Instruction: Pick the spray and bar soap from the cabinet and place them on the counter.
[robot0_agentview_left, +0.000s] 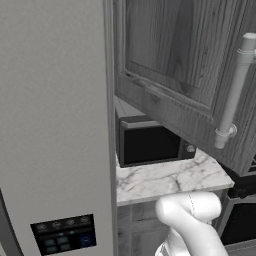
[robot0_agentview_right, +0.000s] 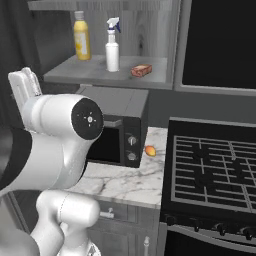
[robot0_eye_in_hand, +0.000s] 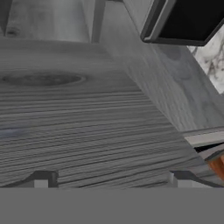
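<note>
Marble counter (robot0_agentview_right: 125, 182) beneath open cabinet (robot0_agentview_right: 107, 75), spray (robot0_agentview_right: 112, 45) and bar soap (robot0_agentview_right: 141, 70) shelved, jaws wide, empty

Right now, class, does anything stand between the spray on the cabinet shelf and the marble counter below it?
Yes. The microwave sits directly beneath the shelf, under the spray and bar soap; bare counter lies in front of it.

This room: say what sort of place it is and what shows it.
A home kitchen, rendered: a microwave on a marble counter, a black grated stovetop beside it, and an open wall cabinet above.
</note>
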